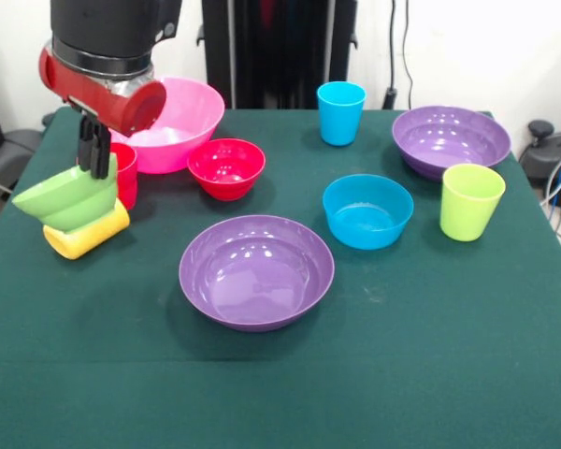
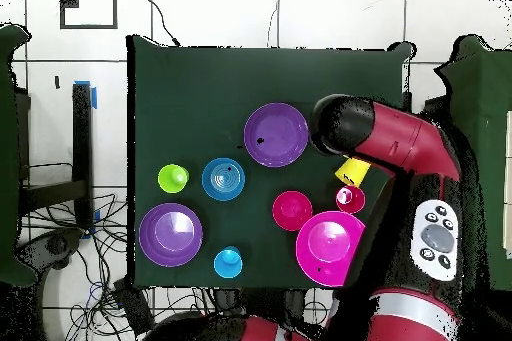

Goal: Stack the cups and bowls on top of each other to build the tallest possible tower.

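Green bowl point(image 1: 67, 201) — tilted in the air | claw point(image 1: 94, 159) clamps its rim | no writing legible

This looks like a robotics lab or test room. A red and black robot arm point(image 1: 107, 65) on a pedestal stands at a tabletop point(image 1: 430, 374) draped in dark green cloth, set out with bright plastic cups and bowls as test props. The floor point(image 2: 200, 12) is pale tile with dark joints, the wall point(image 1: 477, 47) is plain white, loose cables point(image 2: 60, 242) trail beside the table, and blue tape point(image 2: 93, 95) marks the floor.
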Available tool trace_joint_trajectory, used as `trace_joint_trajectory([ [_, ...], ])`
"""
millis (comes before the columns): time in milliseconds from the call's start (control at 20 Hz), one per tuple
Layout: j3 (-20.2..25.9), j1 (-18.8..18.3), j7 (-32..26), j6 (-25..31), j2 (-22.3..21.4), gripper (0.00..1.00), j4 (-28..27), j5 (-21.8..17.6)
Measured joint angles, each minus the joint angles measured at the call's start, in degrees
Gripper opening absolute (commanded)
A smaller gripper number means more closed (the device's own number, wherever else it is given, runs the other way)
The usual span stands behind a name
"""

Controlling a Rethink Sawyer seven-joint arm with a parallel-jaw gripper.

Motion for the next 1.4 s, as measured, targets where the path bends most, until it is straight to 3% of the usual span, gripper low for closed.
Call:
trace_joint_trajectory([
  [850,-1.3,2.3,0.0,0.9,0.7,0.00,-2.0,0.3],
  [1400,-2.3,7.2,0.0,10.4,2.9,0.00,-9.6,2.9],
])
